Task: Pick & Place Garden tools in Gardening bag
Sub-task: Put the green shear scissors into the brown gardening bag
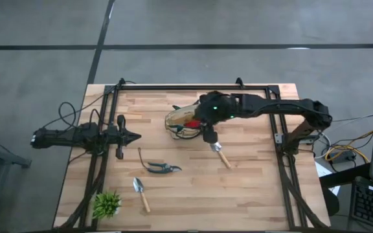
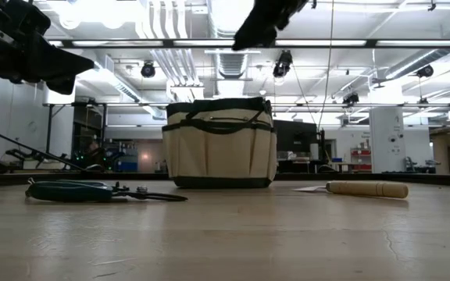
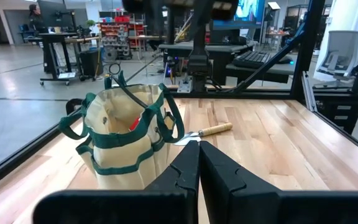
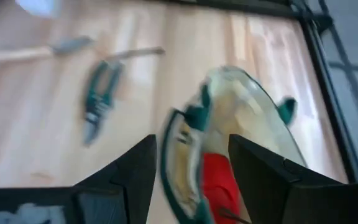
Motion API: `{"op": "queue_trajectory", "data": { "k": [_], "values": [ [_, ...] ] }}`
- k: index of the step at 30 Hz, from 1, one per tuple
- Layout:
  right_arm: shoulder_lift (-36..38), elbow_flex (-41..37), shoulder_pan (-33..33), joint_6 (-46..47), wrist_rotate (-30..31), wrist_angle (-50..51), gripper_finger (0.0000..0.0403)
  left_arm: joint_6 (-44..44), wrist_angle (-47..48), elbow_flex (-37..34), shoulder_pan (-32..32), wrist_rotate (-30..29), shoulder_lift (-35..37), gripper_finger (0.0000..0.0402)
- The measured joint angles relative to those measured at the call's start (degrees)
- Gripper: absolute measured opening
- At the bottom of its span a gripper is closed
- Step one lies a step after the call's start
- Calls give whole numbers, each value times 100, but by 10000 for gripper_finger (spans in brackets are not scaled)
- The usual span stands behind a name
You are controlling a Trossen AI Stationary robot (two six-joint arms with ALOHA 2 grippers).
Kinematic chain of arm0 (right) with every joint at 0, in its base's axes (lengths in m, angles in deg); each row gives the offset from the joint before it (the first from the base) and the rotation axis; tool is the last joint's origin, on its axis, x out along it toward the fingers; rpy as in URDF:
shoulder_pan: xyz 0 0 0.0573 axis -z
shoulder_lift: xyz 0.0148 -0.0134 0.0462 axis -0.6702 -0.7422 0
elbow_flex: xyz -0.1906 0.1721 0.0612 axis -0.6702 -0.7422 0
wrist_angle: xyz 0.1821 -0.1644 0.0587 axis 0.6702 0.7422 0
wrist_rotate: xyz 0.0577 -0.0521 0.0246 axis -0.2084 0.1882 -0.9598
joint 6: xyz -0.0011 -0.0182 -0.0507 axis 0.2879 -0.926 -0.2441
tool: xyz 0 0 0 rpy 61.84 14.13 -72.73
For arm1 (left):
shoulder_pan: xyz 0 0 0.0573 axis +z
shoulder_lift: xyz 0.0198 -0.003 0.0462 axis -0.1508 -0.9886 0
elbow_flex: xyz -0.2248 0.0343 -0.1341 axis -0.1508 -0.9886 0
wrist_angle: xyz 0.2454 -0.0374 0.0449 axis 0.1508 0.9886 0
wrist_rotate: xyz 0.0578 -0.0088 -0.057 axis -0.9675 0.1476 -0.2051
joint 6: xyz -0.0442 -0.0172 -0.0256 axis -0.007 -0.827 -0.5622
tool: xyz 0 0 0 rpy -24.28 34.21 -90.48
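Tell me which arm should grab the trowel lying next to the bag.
Right. The right gripper is open above the gardening bag, close to that trowel on the table. The left gripper is shut and waits on the bag's other side.

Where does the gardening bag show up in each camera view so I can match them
High view: gardening bag at table centre, partly under the right arm.
Low view: gardening bag upright at centre.
Left wrist view: gardening bag left of centre.
Right wrist view: gardening bag seen from above, red item inside.
Shared landmark: the wooden-handled trowel beside it.
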Motion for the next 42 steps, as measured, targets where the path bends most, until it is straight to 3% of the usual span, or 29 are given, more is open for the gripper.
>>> {"op": "queue_trajectory", "data": {
  "k": [14, 23, 29, 35, 42],
  "values": [
    [1948, -2072, -383, 287, -140, -1953, 148, 1, -2, 1, 0, 0, -1, 14],
    [2798, -3252, -462, 517, -134, -2779, 20, -1, 2, 1, 0, 0, 0, 14],
    [3242, -3969, -460, 119, -133, -3705, 10, 1, 2, 0, 0, 0, 1, 14],
    [3911, -4409, -425, 38, -139, -3859, 8, 14, -71, 0, 0, -1, -2, 14],
    [4641, -5046, -358, 141, -651, -4070, 8, -1, -1279, 1, 0, -26, -4, 14]
  ]
}}
